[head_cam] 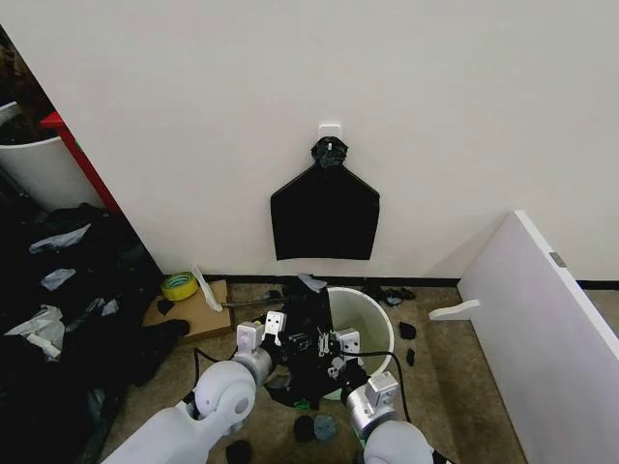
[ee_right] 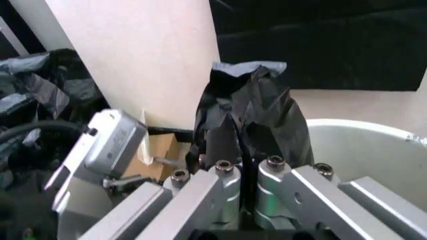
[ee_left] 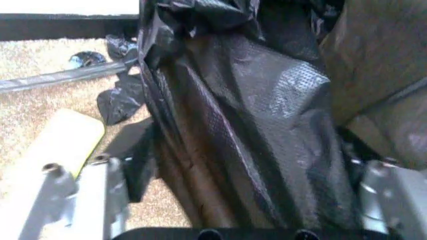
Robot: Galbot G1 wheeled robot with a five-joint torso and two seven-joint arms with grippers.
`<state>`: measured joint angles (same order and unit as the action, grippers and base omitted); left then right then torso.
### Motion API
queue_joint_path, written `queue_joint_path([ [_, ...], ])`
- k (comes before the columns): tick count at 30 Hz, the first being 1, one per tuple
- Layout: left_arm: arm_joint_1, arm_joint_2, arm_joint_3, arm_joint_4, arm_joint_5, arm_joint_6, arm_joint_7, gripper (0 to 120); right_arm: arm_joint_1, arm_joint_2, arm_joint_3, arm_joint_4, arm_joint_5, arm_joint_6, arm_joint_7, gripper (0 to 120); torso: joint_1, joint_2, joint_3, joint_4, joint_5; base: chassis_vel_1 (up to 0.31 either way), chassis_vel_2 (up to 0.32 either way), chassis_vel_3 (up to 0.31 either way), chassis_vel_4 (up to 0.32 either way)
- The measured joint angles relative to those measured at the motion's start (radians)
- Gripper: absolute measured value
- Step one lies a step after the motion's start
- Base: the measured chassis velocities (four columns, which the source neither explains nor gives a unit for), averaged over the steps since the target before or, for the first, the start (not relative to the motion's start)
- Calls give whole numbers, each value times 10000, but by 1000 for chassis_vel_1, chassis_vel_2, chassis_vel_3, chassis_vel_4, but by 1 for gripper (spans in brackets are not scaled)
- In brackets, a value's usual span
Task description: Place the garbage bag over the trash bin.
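Two hands are seen gathered at the near left side of the trash bin (head_cam: 372,324), with the garbage bag (head_cam: 308,324) bunched between them. The bin, a round cream-white bucket, is stood on the carpeted floor (head_cam: 455,387) close to the white wall (head_cam: 387,87). The bag is held up as a crumpled black column at the bin's left rim, its top raised above the rim and its lower folds hung down outside the bin.

The right hand (ee_right: 243,175) is closed almost fully, its two metal fingers (ee_right: 223,185) pinched together on a fold of the bag (ee_right: 253,120); the bin's pale rim (ee_right: 360,130) is seen just beyond it. In the head view this hand (head_cam: 334,350) is held up over the bin's left rim.

The left hand (ee_left: 233,200) is spread wide, with one finger (ee_left: 100,195) on each side of the bag (ee_left: 247,125); the black plastic is draped between the fingers, and whether it is gripped cannot be told. In the head view this hand (head_cam: 266,333) is set just left of the bag.

On the wall above, a flat black bundle (head_cam: 325,215) is hung from a hook. A roll of yellow tape (head_cam: 179,285) is laid on a cardboard piece (head_cam: 198,309) to the left, and a white board (head_cam: 542,309) is leant at the right.
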<state>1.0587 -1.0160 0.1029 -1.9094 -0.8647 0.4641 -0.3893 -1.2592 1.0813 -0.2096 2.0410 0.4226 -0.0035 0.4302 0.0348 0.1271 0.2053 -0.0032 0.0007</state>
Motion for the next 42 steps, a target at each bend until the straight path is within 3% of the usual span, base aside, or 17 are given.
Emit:
queue_joint_path([
  [4, -95, -11, -4, 81, -69, 321, -153, 51, 49, -5, 77, -13, -25, 100, -32, 0, 0, 0, -1, 0, 0, 0, 0, 0, 0],
  [17, -130, 320, -657, 298, -487, 703, -169, 8, 145, -250, 320, -213, 9, 304, -30, 0, 0, 0, -1, 2, -1, 0, 0, 0, 0],
  [30, -30, 1095, -1893, -325, -521, 796, 960, 5, -133, -759, 1424, -1022, 7, 993, -361, 0, 0, 0, 0, 2, 1, 0, 0, 0, 0],
  [39, -132, 1065, -2229, -462, -340, 482, 1431, 5, -638, -1042, 954, -100, 862, 1081, -356, 0, 0, 0, 0, 0, -2, 0, 0, 0, 0],
  [42, -112, 1100, -2229, -521, 97, 209, 1836, 5, -697, -1013, 763, 33, -199, 1290, -340, 6, 0, 0, 0, -1, 0, 0, 0, 0, 0],
])
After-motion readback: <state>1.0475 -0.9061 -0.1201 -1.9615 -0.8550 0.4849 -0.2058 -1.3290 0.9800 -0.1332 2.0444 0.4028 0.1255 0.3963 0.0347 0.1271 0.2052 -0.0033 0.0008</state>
